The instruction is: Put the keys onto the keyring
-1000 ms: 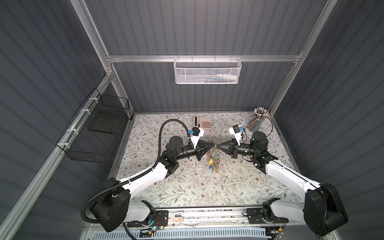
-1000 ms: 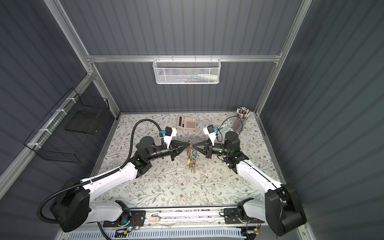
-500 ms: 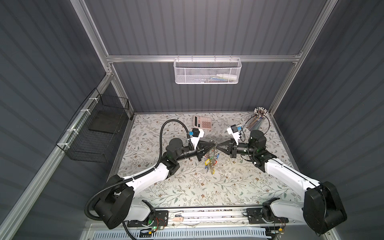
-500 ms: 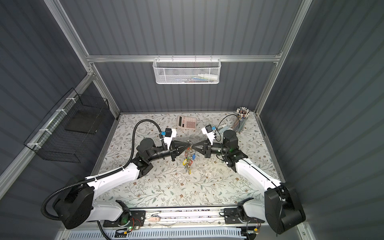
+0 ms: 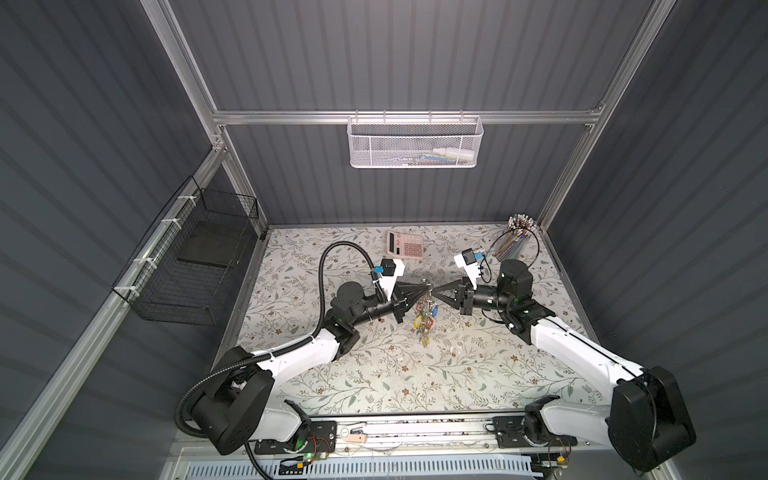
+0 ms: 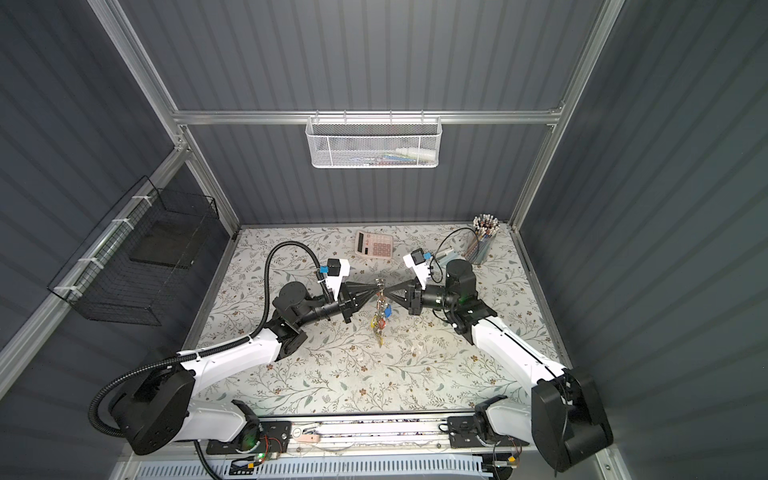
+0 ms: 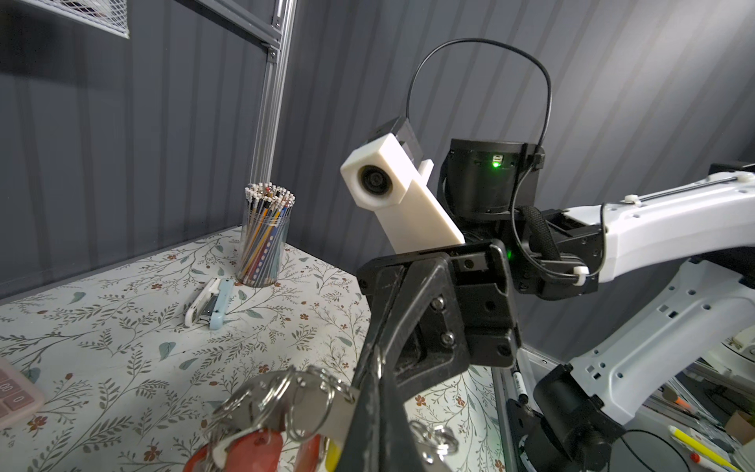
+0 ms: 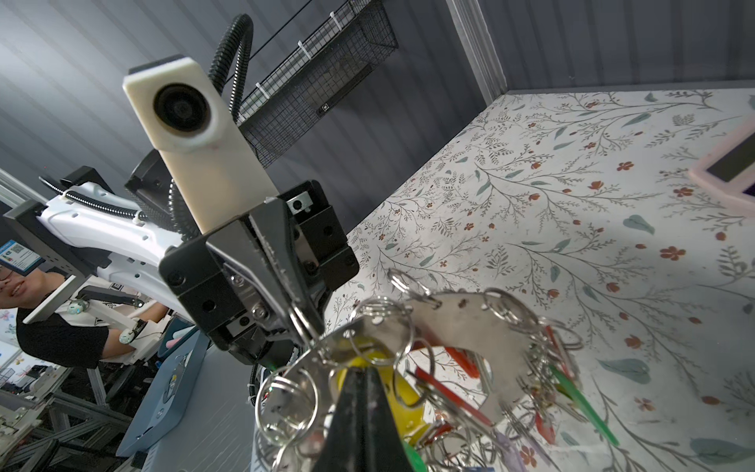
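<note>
Left pincer (image 5: 427, 286): closed; in the right wrist view its tips pinch a small split ring (image 8: 297, 321) on the keyring.
Right pincer (image 5: 435, 292): closed; its tip clamps the keyring's flat band from the opposite side, right by a yellow tag (image 8: 402, 390).
Pincer arrangement: the two tips meet nose to nose over the middle of the worktop (image 5: 374, 374), with both arms reaching inward.
Keyring (image 8: 461, 314): a large flat silver band, held up off the worktop between the two pincers and hung all along with small split rings.
Keys (image 5: 424, 328): a bunch with red, green, blue and yellow tags that dangles below the pincer tips; whether the lowest one touches the worktop cannot be told.
Calculator (image 5: 405, 245): pink, lying flat near the back edge of the worktop, well apart from the keyring.
Pencil cup (image 5: 513, 241): clear, upright and full of pencils, in the back right corner.
Stapler (image 7: 210, 302): white and pale blue, lying just beside the pencil cup.
White mesh basket (image 5: 411, 145): hung on the rear crossbar.
Black wire basket (image 5: 187, 270): fixed to the left rail.
</note>
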`<act>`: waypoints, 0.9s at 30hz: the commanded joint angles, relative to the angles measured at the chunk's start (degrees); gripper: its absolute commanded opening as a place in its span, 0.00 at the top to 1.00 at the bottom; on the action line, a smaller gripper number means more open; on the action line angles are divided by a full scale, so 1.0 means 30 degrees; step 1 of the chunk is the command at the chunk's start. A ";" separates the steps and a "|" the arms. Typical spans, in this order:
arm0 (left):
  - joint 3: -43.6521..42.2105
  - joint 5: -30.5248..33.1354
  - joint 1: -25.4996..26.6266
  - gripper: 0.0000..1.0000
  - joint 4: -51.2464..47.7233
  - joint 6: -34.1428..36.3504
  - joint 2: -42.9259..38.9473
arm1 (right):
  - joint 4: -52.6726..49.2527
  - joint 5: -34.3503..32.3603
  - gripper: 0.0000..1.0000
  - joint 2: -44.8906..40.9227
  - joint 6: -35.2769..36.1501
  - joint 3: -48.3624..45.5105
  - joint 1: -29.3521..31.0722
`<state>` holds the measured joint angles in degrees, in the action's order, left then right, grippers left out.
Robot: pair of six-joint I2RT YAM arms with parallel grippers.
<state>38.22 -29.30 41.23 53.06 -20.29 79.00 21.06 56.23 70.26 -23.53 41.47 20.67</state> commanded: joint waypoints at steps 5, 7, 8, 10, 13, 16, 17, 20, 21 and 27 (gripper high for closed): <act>-0.0624 0.1126 0.0148 1.00 0.2826 -0.0828 0.0064 | -0.0054 -0.0700 0.89 -0.1342 -0.0776 -0.0001 -0.1280; -0.0850 0.1107 0.0139 1.00 0.3731 -0.1113 0.0515 | -0.0426 -0.1391 0.87 -0.1924 -0.0486 -0.0274 -0.1594; -0.0881 0.1095 0.0118 1.00 0.4263 -0.1357 0.0734 | -0.0850 -0.1539 0.87 -0.1929 -0.0347 -0.0140 -0.1685; -0.0877 0.1070 0.0141 1.00 0.4891 -0.1815 0.1004 | -0.1454 -0.1249 0.85 -0.2714 -0.0236 0.0228 -0.1661; -0.0884 0.1097 0.0139 1.00 0.5534 -0.2202 0.1231 | -0.2006 -0.1155 0.81 -0.3380 0.0238 0.0585 -0.1386; -0.1093 0.1108 0.0143 1.00 0.5972 -0.2323 0.1247 | -0.2114 -0.1059 0.73 -0.3437 0.0604 0.0858 -0.0964; -0.1108 0.1105 0.0143 1.00 0.6041 -0.2332 0.1268 | -0.2069 -0.0966 0.72 -0.3219 0.0684 0.1000 -0.0797; -0.1105 0.0810 0.0143 1.00 0.6242 -0.2551 0.1391 | -0.2409 -0.0923 0.68 -0.2209 0.1149 0.1678 -0.0272; -0.1134 0.0792 0.0154 1.00 0.6419 -0.2699 0.1410 | -0.2522 -0.0958 0.68 -0.1748 0.1275 0.1889 -0.0135; -0.1401 0.0600 0.0137 1.00 0.7418 -0.3026 0.1597 | -0.1418 -0.0202 0.65 -0.0334 0.0803 0.1952 0.0163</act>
<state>33.78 -26.76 41.30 68.12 -28.16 83.66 15.03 53.78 68.58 -20.99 46.63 20.71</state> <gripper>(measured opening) 0.049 0.350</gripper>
